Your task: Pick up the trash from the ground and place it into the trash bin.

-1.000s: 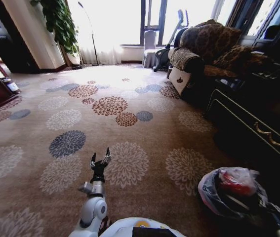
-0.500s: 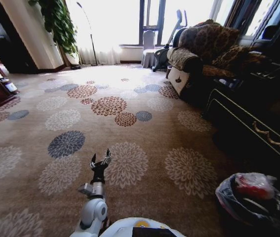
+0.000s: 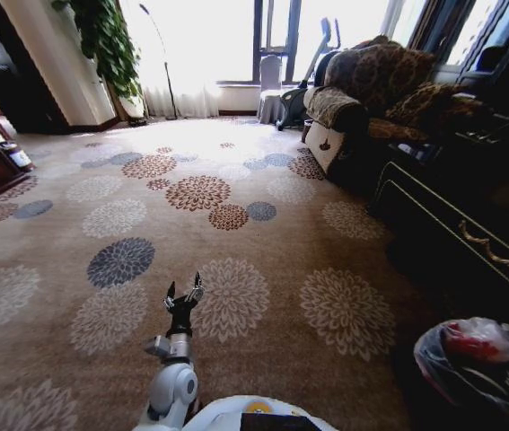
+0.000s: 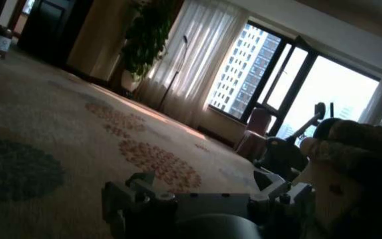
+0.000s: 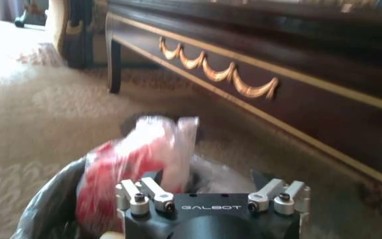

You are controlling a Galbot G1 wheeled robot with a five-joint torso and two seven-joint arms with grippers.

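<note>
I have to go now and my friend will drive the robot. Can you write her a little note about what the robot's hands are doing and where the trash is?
Left gripper: open, holding nothing, held low over the flowered carpet in front of the robot.
Right gripper: open, right above the trash bin.
Trash: a red and white wrapper sits in the lined bin, which stands on the carpet to the robot's right, beside the dark cabinet.
Done: that wrapper is in the bin.
Left: I can see no loose trash on the carpet ahead; check elsewhere.

Floral-patterned carpet (image 3: 236, 269); bright windows (image 3: 236, 36) behind; patterned sofa (image 3: 371, 90) and dark gilt-trimmed cabinet (image 3: 469, 233) at right.
</note>
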